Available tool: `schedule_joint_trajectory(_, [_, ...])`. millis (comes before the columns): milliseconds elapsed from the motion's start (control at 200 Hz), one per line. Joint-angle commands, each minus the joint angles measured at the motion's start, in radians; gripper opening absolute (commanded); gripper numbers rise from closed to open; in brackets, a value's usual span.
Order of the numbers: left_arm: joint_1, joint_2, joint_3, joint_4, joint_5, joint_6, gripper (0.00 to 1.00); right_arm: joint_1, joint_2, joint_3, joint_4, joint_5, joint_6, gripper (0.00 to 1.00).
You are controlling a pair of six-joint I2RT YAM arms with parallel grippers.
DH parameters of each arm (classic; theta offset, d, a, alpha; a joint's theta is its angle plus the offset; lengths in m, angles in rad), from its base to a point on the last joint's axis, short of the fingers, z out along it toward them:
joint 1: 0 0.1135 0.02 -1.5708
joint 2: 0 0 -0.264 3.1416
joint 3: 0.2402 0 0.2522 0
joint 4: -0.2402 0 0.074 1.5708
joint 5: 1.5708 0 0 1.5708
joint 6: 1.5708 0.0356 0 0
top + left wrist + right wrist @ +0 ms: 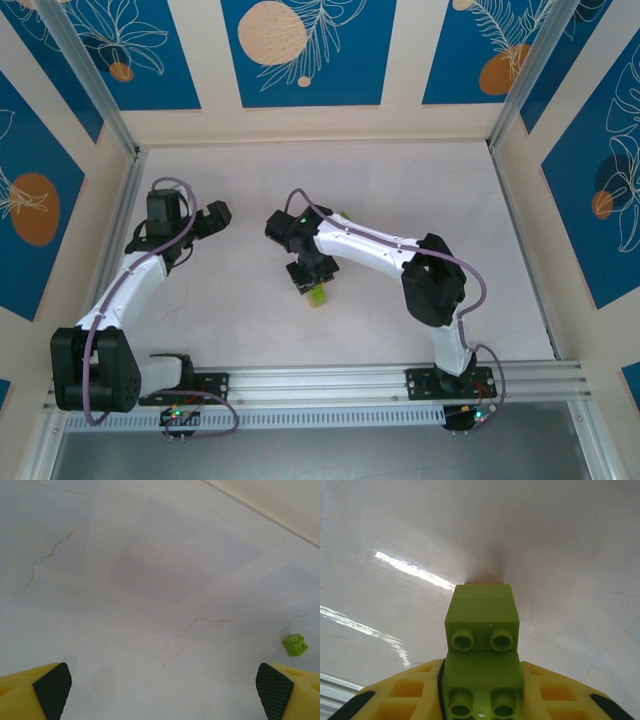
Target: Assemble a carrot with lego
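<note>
My right gripper (482, 700) is shut on the carrot (481, 625), a stack of joined lime-green bricks pointing down at the table. A thin sliver of orange shows at its far tip. From above, the right gripper (311, 276) hangs mid-table with the carrot's (317, 294) lime end poking out below it. My left gripper (163, 692) stands wide open over bare table with nothing between its fingers. From above, the left gripper (214, 217) is off to the carrot's left. A loose lime-green lego brick (295, 644) lies on the table to its right.
The white marbled table (400, 190) is boxed in by blue-patterned walls and metal posts. A small lime piece (340, 213) peeks out just behind the right arm's forearm. An aluminium rail (330, 380) carries both bases at the near edge.
</note>
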Motion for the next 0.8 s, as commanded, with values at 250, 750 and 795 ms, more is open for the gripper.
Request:
schedule_joint_trajectory(250, [0.011,-0.015,0.008,0.016,0.010,0.004,0.97,-0.003,0.099,0.240,-0.089,0.084,-0.317,0.34])
schedule_joint_trajectory(750, [0.011,-0.023,0.014,0.003,0.001,0.007,0.97,-0.047,0.254,0.445,-0.149,-0.028,-0.496,0.34])
schedule_joint_trajectory(795, [0.011,-0.023,0.014,0.004,0.001,0.008,0.97,-0.049,0.262,0.450,-0.156,-0.031,-0.503,0.34])
